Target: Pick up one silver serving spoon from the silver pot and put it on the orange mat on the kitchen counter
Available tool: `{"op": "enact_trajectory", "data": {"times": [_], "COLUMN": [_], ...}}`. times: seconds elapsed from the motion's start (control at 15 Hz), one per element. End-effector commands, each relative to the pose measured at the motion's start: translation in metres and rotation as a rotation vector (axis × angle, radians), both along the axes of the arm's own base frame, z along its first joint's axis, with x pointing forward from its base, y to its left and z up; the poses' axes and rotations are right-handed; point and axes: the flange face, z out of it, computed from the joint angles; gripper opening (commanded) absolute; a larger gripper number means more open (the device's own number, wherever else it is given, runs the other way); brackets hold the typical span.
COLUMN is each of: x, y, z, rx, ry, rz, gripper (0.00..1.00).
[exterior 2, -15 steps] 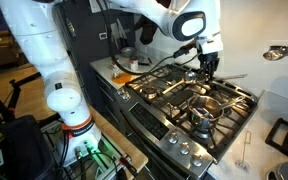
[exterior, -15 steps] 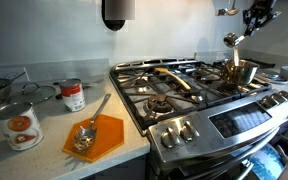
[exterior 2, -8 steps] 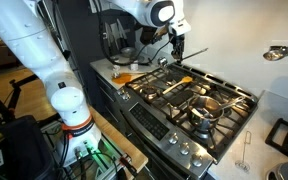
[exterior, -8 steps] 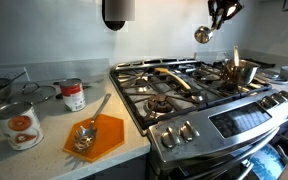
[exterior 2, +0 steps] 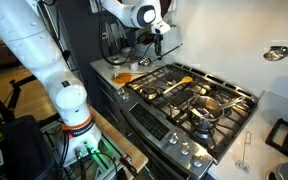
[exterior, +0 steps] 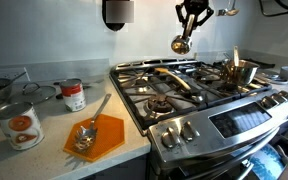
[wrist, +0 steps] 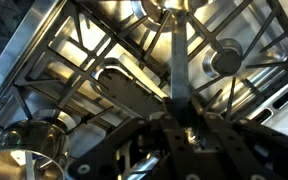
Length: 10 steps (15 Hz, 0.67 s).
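My gripper [exterior: 192, 14] is shut on a silver serving spoon [exterior: 181, 43] and holds it high above the stove's back burners, bowl hanging down. In the wrist view the spoon's handle [wrist: 178, 60] runs up from the jaws [wrist: 182, 128]. The silver pot [exterior: 238, 71] stands on the far burner with more spoons in it; it shows in the wrist view [wrist: 26, 150] too. The orange mat [exterior: 102, 137] lies on the kitchen counter [exterior: 44, 150] with another silver spoon [exterior: 87, 130] on it. In an exterior view the gripper [exterior 2: 156, 33] is above the stove.
Two labelled tin cans [exterior: 18, 124] [exterior: 73, 95] stand on the counter by the mat. The steel gas stove [exterior: 199, 95] has raised grates and a yellow-handled utensil [exterior: 170, 74] lying on it. The robot's white arm [exterior 2: 44, 50] rises beside the stove.
My gripper has carried the spoon from above the pot across the stove toward the counter side, staying high.
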Motion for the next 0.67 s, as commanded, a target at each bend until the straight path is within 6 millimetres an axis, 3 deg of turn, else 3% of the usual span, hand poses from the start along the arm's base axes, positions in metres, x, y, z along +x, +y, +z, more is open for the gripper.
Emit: {"op": "enact_trajectory", "data": {"times": [0.0, 0.27, 0.33, 0.53, 0.6], "x": [0.0, 0.0, 0.0, 0.02, 0.028], "y": [-0.002, -0.01, -0.01, 0.023, 0.047], "z": [0.001, 0.001, 0.001, 0.006, 0.005], "rx": [0.0, 0.001, 0.001, 0.002, 0.018], "ry": [0.0, -0.001, -0.001, -0.008, -0.01], "rz": [-0.004, -0.019, -0.018, 0.104, 0.156], "gripper": [0.2, 0.2, 0.05, 0.05, 0.05]}}
